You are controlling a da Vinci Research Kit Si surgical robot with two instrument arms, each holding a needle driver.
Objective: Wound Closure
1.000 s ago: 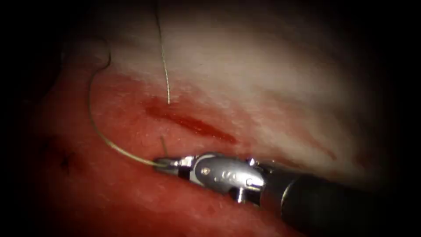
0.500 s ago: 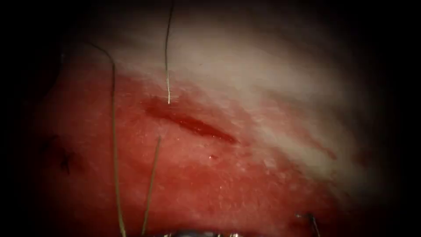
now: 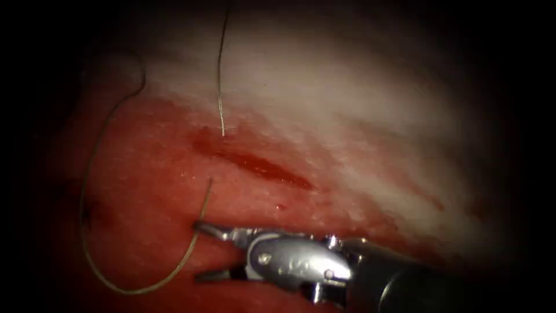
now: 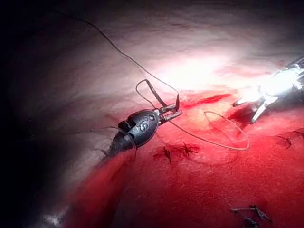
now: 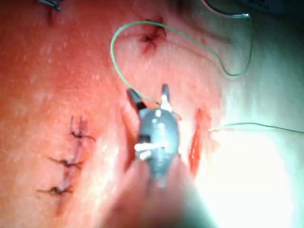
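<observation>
The cut (image 3: 255, 165) runs slantwise across the tissue (image 3: 347, 116), with red fluid in it. Thread (image 3: 220, 75) comes down from above and enters the tissue at the cut's left end. It comes out below the cut and lies in a slack loop (image 3: 87, 243) to the left. My right tool (image 3: 197, 250) lies below the cut with its jaws open, and the thread crosses just past their tips; they hold nothing. It also appears as the right tool (image 5: 149, 91). My left tool (image 4: 176, 113) is shut on the dark curved needle (image 4: 156, 94) near mid-curve, off the tissue.
Older knotted stitches (image 5: 71, 161) sit in a row beside the cut, with another stitch (image 5: 149, 37) further off. Cut thread ends (image 4: 249, 211) lie on the red tissue. The right tool (image 4: 256, 99) is brightly lit beyond the thread loop (image 4: 232, 137).
The right tool was shut on the thread below the cut and pulled it down almost out of view. It has come back and opened, and the thread now lies slack.
</observation>
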